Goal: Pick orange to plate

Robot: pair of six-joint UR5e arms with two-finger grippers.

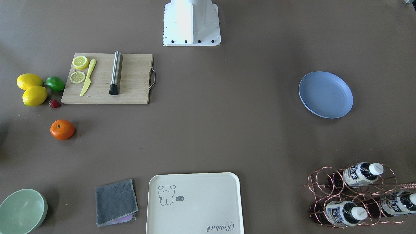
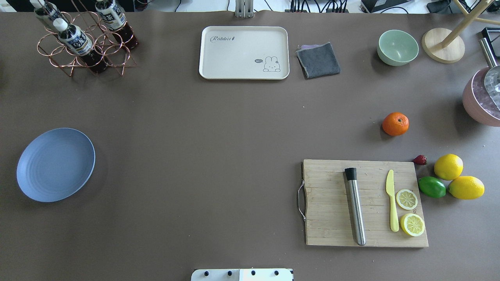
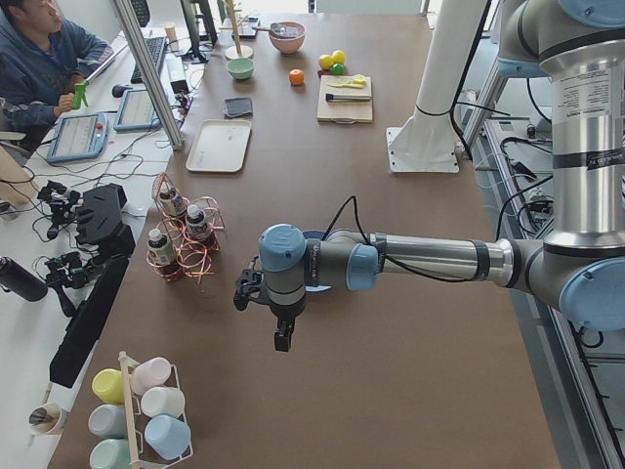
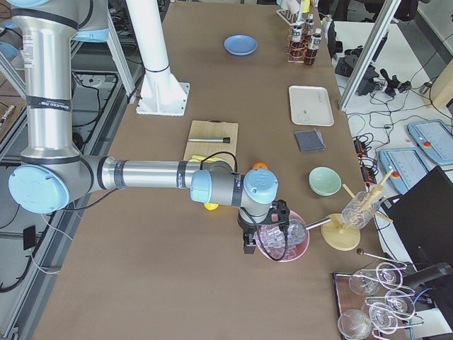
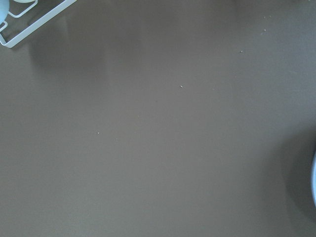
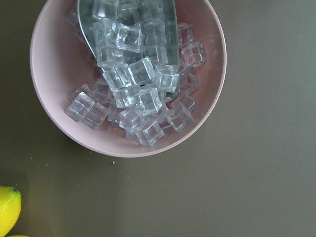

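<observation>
The orange (image 2: 395,123) lies alone on the brown table, right of centre in the overhead view, just beyond the cutting board (image 2: 365,203). Far across the table on the left sits the pale blue plate (image 2: 56,164), with nothing on it. In the front-facing view the orange (image 1: 62,129) is at the left and the plate (image 1: 325,94) at the right. My left gripper (image 3: 278,337) shows only in the exterior left view, hovering over bare table near the plate's end. My right gripper (image 4: 249,244) hangs over a pink bowl of ice (image 4: 283,239). Whether either is open or shut cannot be told.
Two lemons (image 2: 457,177), a lime (image 2: 431,187) and a strawberry (image 2: 420,159) lie right of the board, which carries a steel muddler, a yellow knife and lemon slices. A cream tray (image 2: 244,52), grey cloth (image 2: 318,59), green bowl (image 2: 397,47) and bottle rack (image 2: 84,39) line the far edge.
</observation>
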